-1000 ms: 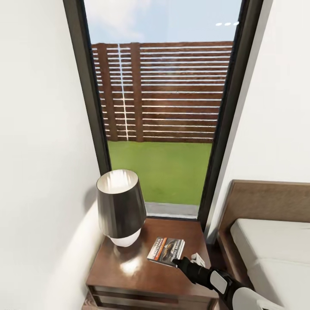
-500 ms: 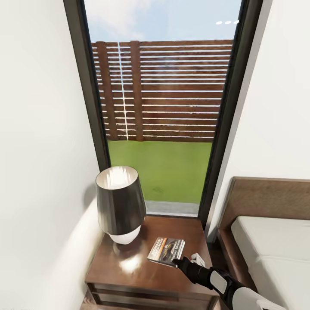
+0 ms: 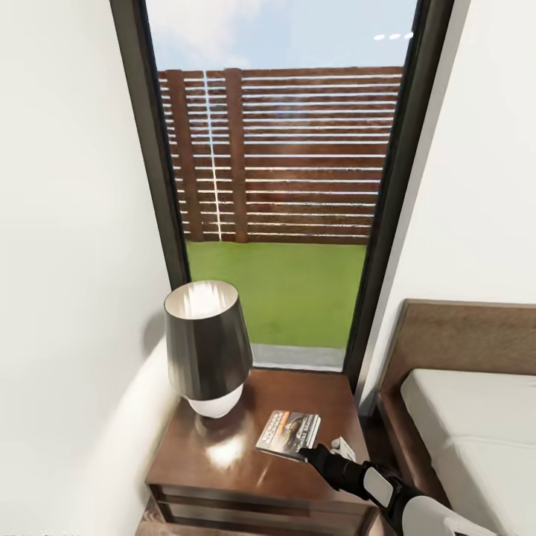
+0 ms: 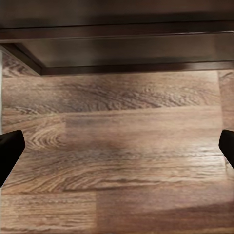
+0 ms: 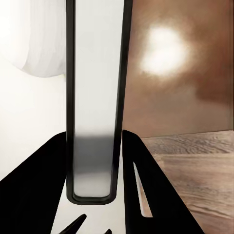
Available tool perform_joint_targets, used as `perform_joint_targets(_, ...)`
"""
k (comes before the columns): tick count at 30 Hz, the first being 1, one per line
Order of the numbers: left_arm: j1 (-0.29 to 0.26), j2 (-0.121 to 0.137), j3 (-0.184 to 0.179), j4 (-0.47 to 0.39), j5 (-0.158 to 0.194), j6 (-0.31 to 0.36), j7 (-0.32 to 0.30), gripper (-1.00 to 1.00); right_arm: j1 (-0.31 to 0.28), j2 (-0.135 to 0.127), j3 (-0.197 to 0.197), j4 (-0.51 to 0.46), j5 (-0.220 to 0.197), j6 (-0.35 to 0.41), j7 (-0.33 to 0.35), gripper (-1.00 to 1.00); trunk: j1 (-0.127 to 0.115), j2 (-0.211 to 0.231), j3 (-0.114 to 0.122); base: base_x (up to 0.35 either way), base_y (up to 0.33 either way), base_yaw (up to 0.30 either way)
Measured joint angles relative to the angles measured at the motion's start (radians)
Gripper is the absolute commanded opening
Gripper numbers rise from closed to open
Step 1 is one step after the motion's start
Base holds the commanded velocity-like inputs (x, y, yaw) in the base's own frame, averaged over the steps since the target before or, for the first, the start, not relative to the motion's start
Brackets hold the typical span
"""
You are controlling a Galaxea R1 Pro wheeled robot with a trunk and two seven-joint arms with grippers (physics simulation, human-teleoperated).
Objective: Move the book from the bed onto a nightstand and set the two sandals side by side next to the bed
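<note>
Holding: the book, pinched at its near right corner between the closed dark fingers of the right gripper; in the right wrist view the book appears edge-on between the two black fingers.
Book position: lying flat or nearly flat on the glossy top of the nightstand, toward the right edge, slightly nearer the front than the back.
Lamp: dark shade on a white base, at the back left corner of the nightstand, apart from the book.
Small white object: on the nightstand's right edge, just beside the gripper; identity unclear.
Bed: to the right of the nightstand, pale mattress against a brown headboard.
Left gripper: spread wide open, holding nothing, above wooden floor.
Behind nightstand: tall window showing grass and slatted fence.
</note>
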Motion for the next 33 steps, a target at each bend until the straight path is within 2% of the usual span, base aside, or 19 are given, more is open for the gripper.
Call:
perform_joint_targets(6,0.000,0.000,0.000,0.000,0.000,0.000,0.000,1.00,0.000,-0.003,-0.001,0.000,0.000,0.001,0.000,-1.00,0.023,-0.042,-0.019,0.000,0.000,0.000)
perform_joint_targets(12,0.000,0.000,0.000,0.000,0.000,-0.001,0.000,1.00,-0.002,-0.006,-0.001,-0.003,-0.001,0.057,0.002,-1.00,0.023,-0.042,-0.019,0.000,0.000,0.000)
perform_joint_targets(21,0.001,0.000,0.000,0.000,0.000,-0.003,0.000,1.00,-0.014,-0.004,-0.003,-0.024,-0.003,0.078,0.000,-1.00,0.023,-0.042,-0.019,0.000,0.000,0.000)
perform_joint_targets(28,0.000,0.000,0.000,0.000,0.000,-0.003,0.000,1.00,-0.019,-0.006,-0.003,-0.029,0.000,0.080,-0.001,-1.00,0.050,-0.091,-0.041,0.000,0.000,0.000)
perform_joint_targets(33,0.000,0.000,0.000,0.000,0.000,-0.003,0.000,1.00,-0.026,-0.007,-0.003,-0.030,-0.002,0.082,-0.006,-1.00,0.050,-0.091,-0.041,0.000,0.000,0.000)
